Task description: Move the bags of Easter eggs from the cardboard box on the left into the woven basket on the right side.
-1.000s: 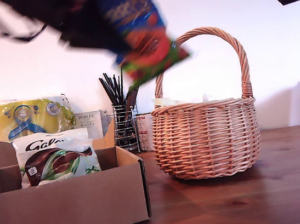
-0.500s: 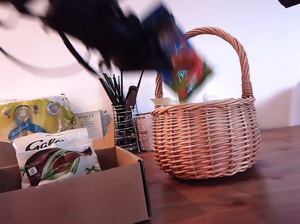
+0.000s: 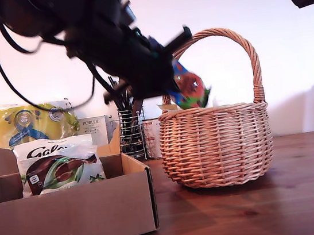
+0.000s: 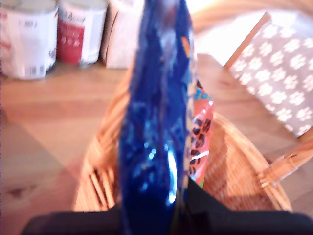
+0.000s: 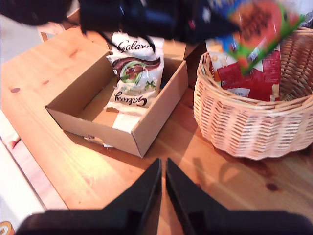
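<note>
My first gripper (image 3: 165,73) hangs over the woven basket (image 3: 216,144), jaws clamped on the blue bag (image 3: 190,89), which dangles just above the rim on the side nearer the exterior view's left. From the first wrist view the blue bag (image 4: 154,117) fills the middle, edge-on, with the basket (image 4: 234,166) open right beneath it. A red bag (image 5: 249,78) already lies inside the basket, seen clearly in the second wrist view, leaning against the near left side.

The white bag (image 3: 59,165) sits upright in the cardboard box (image 3: 71,215), which stands at about eight o'clock in the exterior view, well apart from the basket at four o'clock. In the second wrist view a second white bag (image 5: 128,98) seems to lie flat in front of the upright one (image 5: 134,58), though I cannot tell for certain.

My second gripper (image 5: 162,188) hovers high above the wooden table (image 3: 261,208), between box and basket, its jaws nearly touching with only a thin slit between them, and nothing held.

Behind the box, at nine o'clock in the exterior view, a yellow pack (image 3: 25,124) leans by the wall, with a small white box (image 3: 93,128) and a black wire holder (image 3: 130,132) of utensils beside it.
</note>
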Controlling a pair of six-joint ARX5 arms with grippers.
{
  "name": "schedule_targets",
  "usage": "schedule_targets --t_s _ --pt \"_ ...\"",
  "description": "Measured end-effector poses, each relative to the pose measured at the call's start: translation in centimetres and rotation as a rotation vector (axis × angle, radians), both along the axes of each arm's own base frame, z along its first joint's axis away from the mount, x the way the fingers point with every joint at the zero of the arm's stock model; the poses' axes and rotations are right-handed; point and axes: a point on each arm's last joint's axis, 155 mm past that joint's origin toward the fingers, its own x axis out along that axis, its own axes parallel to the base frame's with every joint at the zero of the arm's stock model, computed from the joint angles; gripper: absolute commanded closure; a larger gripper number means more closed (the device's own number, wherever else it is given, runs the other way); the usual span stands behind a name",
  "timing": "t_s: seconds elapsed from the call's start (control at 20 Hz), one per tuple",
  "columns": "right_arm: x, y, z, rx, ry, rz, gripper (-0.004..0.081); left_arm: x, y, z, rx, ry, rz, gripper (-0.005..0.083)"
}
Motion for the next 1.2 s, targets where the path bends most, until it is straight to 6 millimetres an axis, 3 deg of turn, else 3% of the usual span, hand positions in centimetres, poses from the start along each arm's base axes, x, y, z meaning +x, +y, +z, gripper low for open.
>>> schedule_targets --t_s 0.1,0.35,0.5,0.7,0.85,1.2 --pt "0.0 0.0 0.0 0.000 -0.001 0.000 0.0782 -0.3 -1.1 -0.2 -0.007 0.008 -0.014 0.0793" --pt "0.0 0.0 0.0 0.001 -0.001 0.000 0.0782 0.3 -3.9 2.3 -0.044 -0.042 -0.021 0.0793" --pt "0.0 0.0 0.0 0.001 -0.001 0.000 0.0782 0.2 -4.5 1.4 -0.025 -0.022 -0.029 0.0787" --pt "0.0 0.0 0.0 0.001 -0.001 0.000 0.0782 0.2 -4.5 0.2 -0.003 -0.004 -0.025 0.0651" --pt "0.0 0.0 0.0 0.001 -0.001 0.000 0.0782 -0.2 -4.8 0.2 -0.004 0.000 -0.035 0.0469" --pt "0.0 0.0 0.0 0.001 -0.001 0.000 0.0782 -1.2 -5.8 0.1 -0.001 0.001 -0.077 0.0456"
